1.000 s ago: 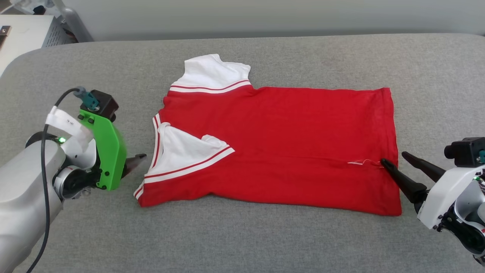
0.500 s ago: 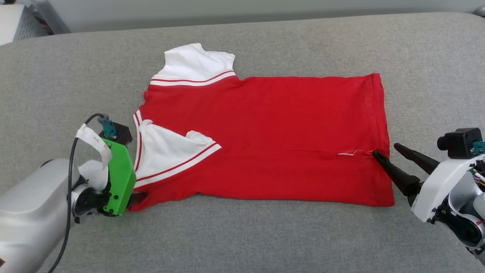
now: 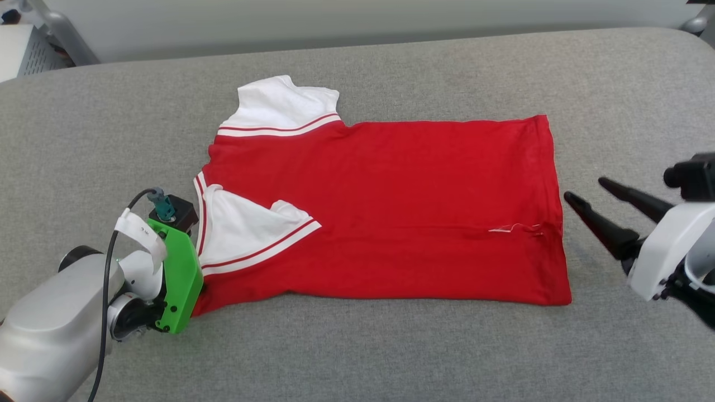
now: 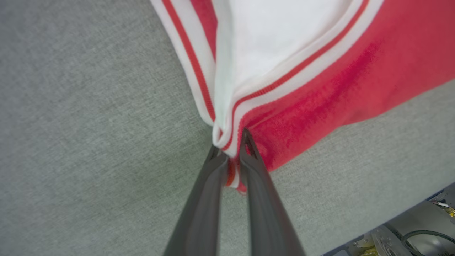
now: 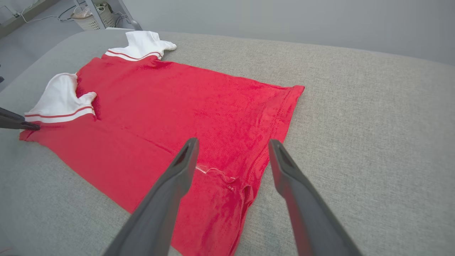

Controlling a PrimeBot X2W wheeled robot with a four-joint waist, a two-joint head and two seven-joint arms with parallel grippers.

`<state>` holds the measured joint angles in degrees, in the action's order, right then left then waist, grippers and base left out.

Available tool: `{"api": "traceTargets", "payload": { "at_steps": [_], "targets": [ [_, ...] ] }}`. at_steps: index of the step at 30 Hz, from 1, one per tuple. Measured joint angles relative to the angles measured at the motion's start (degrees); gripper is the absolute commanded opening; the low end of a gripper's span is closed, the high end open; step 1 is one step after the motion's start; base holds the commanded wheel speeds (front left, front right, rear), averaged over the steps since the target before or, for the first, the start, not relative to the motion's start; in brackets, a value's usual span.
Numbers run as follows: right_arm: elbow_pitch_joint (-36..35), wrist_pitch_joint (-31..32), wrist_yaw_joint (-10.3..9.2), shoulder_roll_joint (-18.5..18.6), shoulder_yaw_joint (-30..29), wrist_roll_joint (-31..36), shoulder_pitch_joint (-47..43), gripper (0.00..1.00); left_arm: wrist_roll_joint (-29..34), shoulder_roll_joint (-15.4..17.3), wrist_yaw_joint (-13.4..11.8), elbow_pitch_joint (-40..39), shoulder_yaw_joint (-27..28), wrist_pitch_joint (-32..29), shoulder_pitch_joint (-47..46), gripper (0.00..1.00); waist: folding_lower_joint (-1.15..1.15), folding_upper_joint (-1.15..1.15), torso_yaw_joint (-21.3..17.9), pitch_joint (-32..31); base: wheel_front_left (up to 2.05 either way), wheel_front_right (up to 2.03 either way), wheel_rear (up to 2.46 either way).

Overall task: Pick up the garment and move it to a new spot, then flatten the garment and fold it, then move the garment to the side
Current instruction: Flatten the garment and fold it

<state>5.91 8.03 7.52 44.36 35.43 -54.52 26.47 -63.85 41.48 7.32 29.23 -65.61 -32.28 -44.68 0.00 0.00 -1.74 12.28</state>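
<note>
The garment (image 3: 391, 206), a thin red jersey-style T-shirt with white short sleeves and red-and-white striped trim, lies spread flat across the middle of a grey fabric-covered surface (image 3: 391, 346), collar end toward the robot's left and hem toward its right. One white sleeve (image 3: 246, 234) is folded in over the red body on the near side; the other white sleeve (image 3: 279, 106) sticks out on the far side. A loose white thread (image 3: 511, 228) lies on the cloth close to the hem. At the near left corner, the left gripper (image 4: 230, 145), carried behind a bright green plastic mount (image 3: 181, 279), has its two dark fingers pinched together on the striped trim, with fabric caught between them. Off the hem, the right gripper (image 3: 585, 188) points at the shirt with its fingers spread wide, just beside the edge and holding nothing.
</note>
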Motion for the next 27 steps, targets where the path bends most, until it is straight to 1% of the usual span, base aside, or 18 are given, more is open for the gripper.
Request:
{"api": "traceTargets", "payload": {
  "at_steps": [4, 7, 11, 13, 15, 17, 20, 27],
  "targets": [
    [-4.1, 6.6, 0.00, 2.1, -1.8, 1.5, 1.9, 1.00, 1.0, 0.9, 0.0, -2.4, -0.4, 2.6, 0.1, 0.00, 0.00, 0.00, 0.2, -1.1, 0.00, 0.00, 0.00],
    [-5.6, 14.1, 0.00, 3.2, -2.8, 2.0, 2.5, 1.00, 1.4, 1.6, 0.0, -4.3, -0.3, 4.3, 0.1, 0.00, 0.00, 0.00, 0.5, -1.5, 0.00, 0.00, 0.00],
    [-5.5, 26.6, 0.00, 3.7, -3.7, 1.7, 2.4, 1.00, 2.1, 1.9, 0.0, -6.4, -0.4, 5.3, 0.1, 0.00, 0.00, 0.00, 1.1, -1.7, 0.00, 0.00, 0.00],
    [-5.1, 31.3, 0.00, 3.7, -4.0, 2.2, 2.2, 1.00, 2.6, 2.0, -0.1, -7.4, -0.5, 5.5, 0.0, 0.00, 0.00, 0.00, 1.5, -1.6, 0.00, 0.00, 0.00],
    [-3.9, 35.6, 0.00, 3.0, -4.7, 2.3, 1.5, 1.00, 3.5, 2.0, -0.3, -8.3, -0.5, 5.7, 0.0, 0.00, 0.00, 0.00, 1.8, -1.3, 0.00, 0.00, 0.00],
    [-2.4, 38.1, 0.00, 1.7, -5.3, 2.4, 0.5, 1.00, 3.9, 1.9, -0.4, -9.0, -0.6, 5.8, -0.1, 0.00, 0.00, 0.00, 2.1, -1.0, 0.00, 0.00, 0.00],
    [-0.3, 40.2, 0.00, -0.7, -6.0, 3.2, -0.8, 1.00, 4.4, 1.6, -0.6, -9.7, -0.6, 5.9, -0.6, 0.00, 0.00, 0.00, 2.5, -0.2, 0.00, 0.00, 0.00],
    [5.5, 40.0, 0.00, -6.9, -6.9, 5.9, -2.4, 1.00, 5.1, 1.5, -0.8, -10.2, -0.5, 6.1, -2.2, 0.00, 0.00, 0.00, 3.7, 2.2, 0.00, 0.00, 0.00]
  ]
}}
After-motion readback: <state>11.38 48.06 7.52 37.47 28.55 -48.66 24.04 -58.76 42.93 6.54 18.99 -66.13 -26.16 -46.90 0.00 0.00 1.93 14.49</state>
